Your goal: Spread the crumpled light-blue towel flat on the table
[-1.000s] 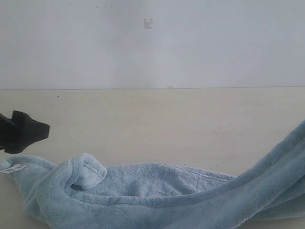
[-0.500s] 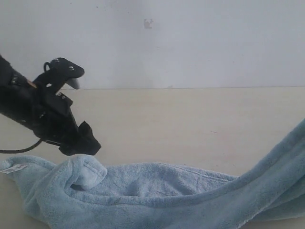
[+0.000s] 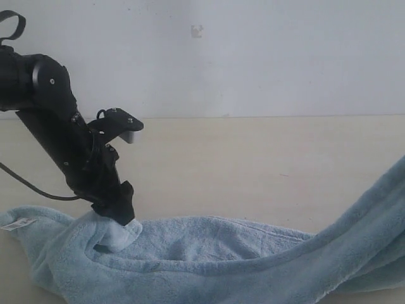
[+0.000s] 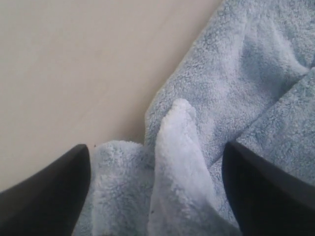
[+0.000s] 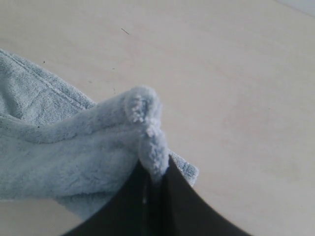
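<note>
Background: plain whitish wall with one small dark mark, rising behind the table's far edge.
Table: pale beige, matte, faint grain.
Towel: light-blue and fluffy, crumpled into a long band along the table's near edge. Toward the table's right side it lifts off the surface and runs out of the exterior view.
Label: small white tag at the towel's left-end corner, lying flat.
Left arm: black, slanting down from above the table's left side onto a raised hump of the towel near its left end.
Left gripper: jaws spread wide, one finger on either side of an upright ridge of towel. Nothing is pinched, and whether the fingers touch the cloth cannot be told.
Right gripper: jaws pressed together on a bunched edge of the towel, which stands up out of them above the table. Seen only in the right wrist view.
</note>
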`<state>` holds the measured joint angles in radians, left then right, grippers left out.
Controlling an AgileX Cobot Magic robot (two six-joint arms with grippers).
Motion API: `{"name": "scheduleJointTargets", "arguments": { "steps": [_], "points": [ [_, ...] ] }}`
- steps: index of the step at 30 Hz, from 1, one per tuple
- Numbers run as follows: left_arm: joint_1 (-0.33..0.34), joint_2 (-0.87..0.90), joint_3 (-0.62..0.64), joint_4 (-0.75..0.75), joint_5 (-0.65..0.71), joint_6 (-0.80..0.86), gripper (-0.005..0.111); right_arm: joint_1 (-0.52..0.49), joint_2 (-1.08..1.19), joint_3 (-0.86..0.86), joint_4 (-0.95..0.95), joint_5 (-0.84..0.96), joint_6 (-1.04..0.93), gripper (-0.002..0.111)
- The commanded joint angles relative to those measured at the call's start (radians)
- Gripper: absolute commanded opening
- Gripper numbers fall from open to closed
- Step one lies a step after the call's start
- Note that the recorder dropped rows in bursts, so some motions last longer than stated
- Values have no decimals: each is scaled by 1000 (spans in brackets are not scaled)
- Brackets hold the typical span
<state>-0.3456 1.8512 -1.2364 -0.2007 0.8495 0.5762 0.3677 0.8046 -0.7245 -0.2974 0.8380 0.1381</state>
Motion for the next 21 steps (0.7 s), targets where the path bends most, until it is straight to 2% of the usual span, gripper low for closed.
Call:
{"name": "scheduleJointTargets", "arguments": {
  "steps": [1, 3, 5, 12, 15, 21],
  "points": [
    [-5, 24, -6, 8, 37, 1, 71, 3, -5, 6, -3, -16, -8, 0],
    [-5, 30, -6, 11, 42, 1, 70, 3, -5, 6, -3, -18, -8, 0],
    [-5, 32, -6, 14, 42, 1, 64, 3, -5, 6, -3, -18, -11, 0],
    [-2, 32, -6, 19, 38, -45, 6, 3, -5, 6, -3, -18, -11, 0],
    [-2, 30, -8, 60, 36, -63, 4, 3, -5, 6, -3, -18, -11, 0],
    [9, -25, -8, 294, 11, -305, 4, 3, -5, 6, -3, -16, -11, 0]
  ]
}}
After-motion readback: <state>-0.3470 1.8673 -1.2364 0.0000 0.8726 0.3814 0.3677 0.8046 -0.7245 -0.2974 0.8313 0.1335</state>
